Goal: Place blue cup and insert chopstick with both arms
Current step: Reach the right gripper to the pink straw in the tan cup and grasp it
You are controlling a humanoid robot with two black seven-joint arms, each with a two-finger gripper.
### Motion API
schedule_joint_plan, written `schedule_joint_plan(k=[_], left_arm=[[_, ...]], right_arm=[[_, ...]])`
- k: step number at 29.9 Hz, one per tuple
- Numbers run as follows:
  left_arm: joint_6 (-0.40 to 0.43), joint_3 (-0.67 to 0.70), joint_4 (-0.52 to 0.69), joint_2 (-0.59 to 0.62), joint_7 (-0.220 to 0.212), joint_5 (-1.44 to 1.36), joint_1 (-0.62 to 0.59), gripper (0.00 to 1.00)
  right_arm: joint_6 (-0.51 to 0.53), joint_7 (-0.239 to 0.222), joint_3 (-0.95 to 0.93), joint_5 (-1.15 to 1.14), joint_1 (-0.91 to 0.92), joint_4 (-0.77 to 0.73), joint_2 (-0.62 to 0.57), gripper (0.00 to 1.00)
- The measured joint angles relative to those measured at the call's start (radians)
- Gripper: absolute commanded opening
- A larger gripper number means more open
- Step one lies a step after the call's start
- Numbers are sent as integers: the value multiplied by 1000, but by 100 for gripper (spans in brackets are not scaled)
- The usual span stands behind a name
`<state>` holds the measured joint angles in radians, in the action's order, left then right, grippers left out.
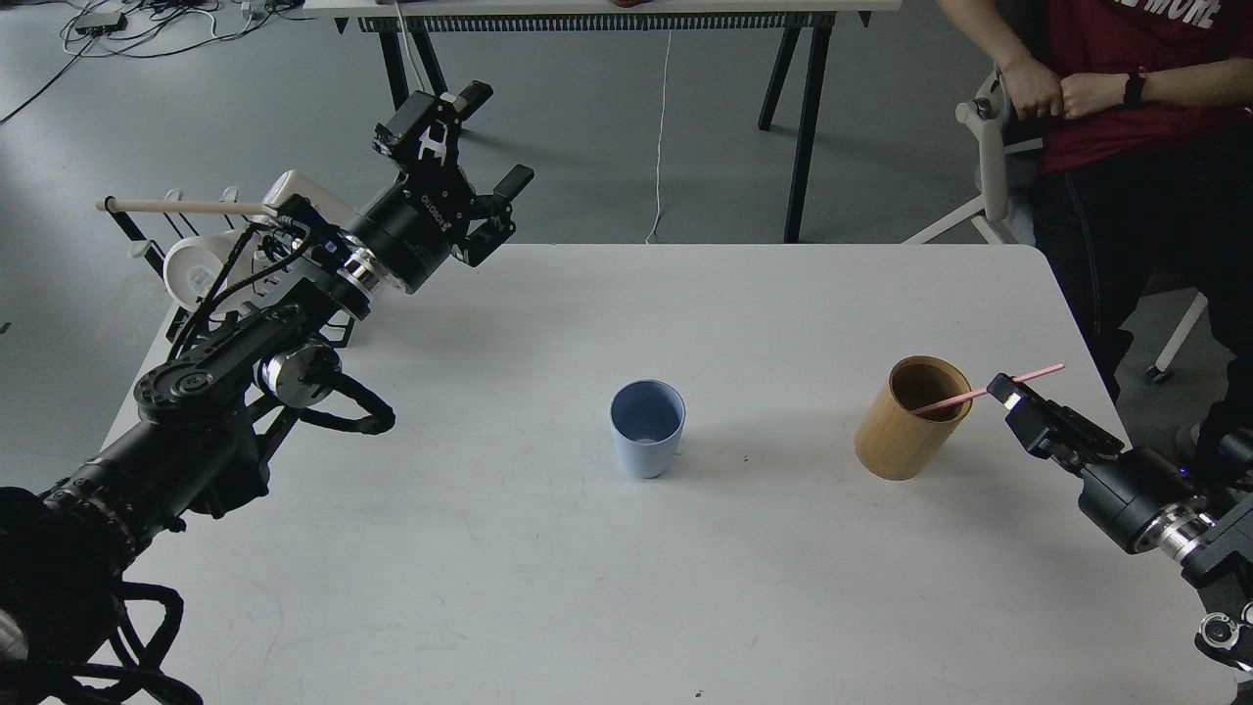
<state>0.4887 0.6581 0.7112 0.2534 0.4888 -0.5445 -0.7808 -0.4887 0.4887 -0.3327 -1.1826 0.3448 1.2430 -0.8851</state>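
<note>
The blue cup [646, 427] stands upright and empty at the middle of the white table [626, 587]. A pink chopstick [979, 394] leans out of a tan wooden cylinder [910, 419] to the right, its lower end inside. My right gripper [1002, 390] is at the stick just right of the cylinder's rim and looks shut on it. My left gripper [494, 137] is open and empty, raised over the table's far left corner, well away from the cup.
A mug rack with a pale wooden dowel [181, 206] and a white mug [191, 269] stands at the far left behind my left arm. A person in a red shirt [1126, 98] sits at the far right by a white chair [989, 147].
</note>
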Motion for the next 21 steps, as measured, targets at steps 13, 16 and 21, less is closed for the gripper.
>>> schedule_joint_plan(k=[13,16,21], left_arm=[[0,0,-1,-2,0,0,4,99],[0,0,-1,-2,0,0,6,99],[0,0,-1,-2,0,0,6,99]], right_arm=[[0,0,1,0,14,-26,25,11],[0,0,1,0,14,-28,31,9],[0,0,1,0,14,-28,33,4]])
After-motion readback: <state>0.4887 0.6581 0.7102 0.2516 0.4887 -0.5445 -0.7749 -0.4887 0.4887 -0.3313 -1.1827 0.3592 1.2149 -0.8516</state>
